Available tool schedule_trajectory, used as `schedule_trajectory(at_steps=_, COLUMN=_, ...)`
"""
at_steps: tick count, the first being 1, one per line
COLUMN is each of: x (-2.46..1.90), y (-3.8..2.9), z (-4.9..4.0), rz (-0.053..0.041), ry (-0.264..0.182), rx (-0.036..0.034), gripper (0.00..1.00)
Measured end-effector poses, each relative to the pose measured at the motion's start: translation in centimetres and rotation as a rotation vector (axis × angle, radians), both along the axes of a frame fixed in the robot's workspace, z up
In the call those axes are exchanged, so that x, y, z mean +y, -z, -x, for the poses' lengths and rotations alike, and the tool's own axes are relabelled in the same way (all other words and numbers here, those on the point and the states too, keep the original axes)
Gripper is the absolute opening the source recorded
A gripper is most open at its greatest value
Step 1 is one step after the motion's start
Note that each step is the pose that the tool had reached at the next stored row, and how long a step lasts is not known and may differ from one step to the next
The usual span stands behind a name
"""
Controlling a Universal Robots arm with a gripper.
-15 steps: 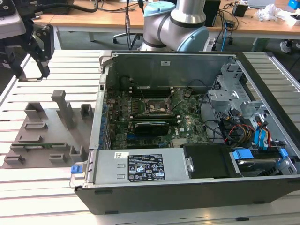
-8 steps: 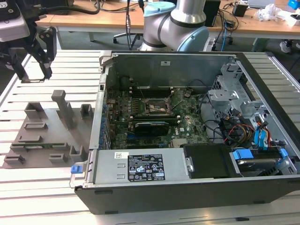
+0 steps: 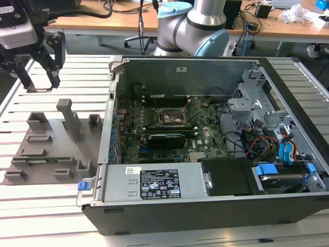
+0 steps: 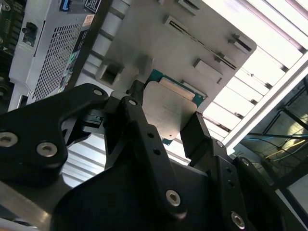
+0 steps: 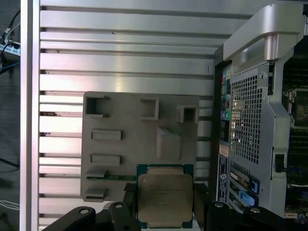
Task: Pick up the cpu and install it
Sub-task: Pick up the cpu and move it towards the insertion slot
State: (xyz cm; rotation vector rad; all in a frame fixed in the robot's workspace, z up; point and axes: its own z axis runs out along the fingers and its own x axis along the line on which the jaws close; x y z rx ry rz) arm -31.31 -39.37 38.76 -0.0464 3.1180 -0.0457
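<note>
The cpu is a flat square chip with a silvery-grey top plate and a thin teal rim. It sits between my two black fingers in both wrist views, gripped on two opposite edges. My gripper hangs at the exterior view's far left, above the slatted table and clear of the open computer case. My gripper is shut on the cpu, holding it in the air over the grey fixture plate. The black-framed motherboard socket lies inside the case, well to the exterior view's right of the gripper.
The grey fixture plate with raised blocks and slots lies on the aluminium table at the exterior view's left of the case. The case holds a long black expansion card, a power supply, drive cages and cables. The arm's base stands behind the case.
</note>
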Motion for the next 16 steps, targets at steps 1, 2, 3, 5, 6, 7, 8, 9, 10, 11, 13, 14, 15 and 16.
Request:
schedule_trajectory(at_steps=1, x=0.01, y=0.04, z=-0.03, rz=-0.0001, ry=0.000, rx=-0.0001, gripper=0.55)
schedule_trajectory(at_steps=2, x=0.02, y=0.07, z=-0.05, rz=0.0000, ry=0.000, rx=0.0000, gripper=0.55)
schedule_trajectory(at_steps=3, x=0.03, y=0.13, z=-0.10, rz=0.0000, ry=0.000, rx=0.0000, gripper=0.55)
schedule_trajectory(at_steps=5, x=0.06, y=0.26, z=-0.20, rz=0.0000, ry=0.000, rx=0.0000, gripper=0.55)
schedule_trajectory(at_steps=6, x=0.07, y=0.30, z=-0.23, rz=0.0000, ry=0.000, rx=0.0000, gripper=0.55)
schedule_trajectory(at_steps=7, x=0.10, y=0.40, z=-0.30, rz=0.0000, ry=0.000, rx=0.0000, gripper=0.55)
schedule_trajectory(at_steps=8, x=0.11, y=0.45, z=-0.34, rz=0.0000, ry=0.000, rx=0.0000, gripper=0.55)
schedule_trajectory(at_steps=9, x=0.13, y=0.51, z=-0.36, rz=0.0000, ry=0.000, rx=-0.0001, gripper=0.55)
schedule_trajectory(at_steps=10, x=0.18, y=0.70, z=-0.43, rz=0.0000, ry=0.000, rx=-0.0001, gripper=0.55)
schedule_trajectory(at_steps=11, x=0.24, y=0.91, z=-0.49, rz=0.0000, ry=0.000, rx=0.0000, gripper=0.55)
schedule_trajectory(at_steps=13, x=0.37, y=1.26, z=-0.55, rz=0.0000, ry=0.000, rx=0.0000, gripper=0.55)
schedule_trajectory(at_steps=14, x=0.51, y=1.41, z=-0.67, rz=0.0003, ry=0.000, rx=0.0000, gripper=0.55)
schedule_trajectory(at_steps=15, x=0.62, y=1.43, z=-0.92, rz=0.0015, ry=-0.001, rx=-0.0001, gripper=0.55)
schedule_trajectory(at_steps=16, x=0.68, y=1.44, z=-1.40, rz=0.0020, ry=-0.001, rx=-0.0001, gripper=0.55)
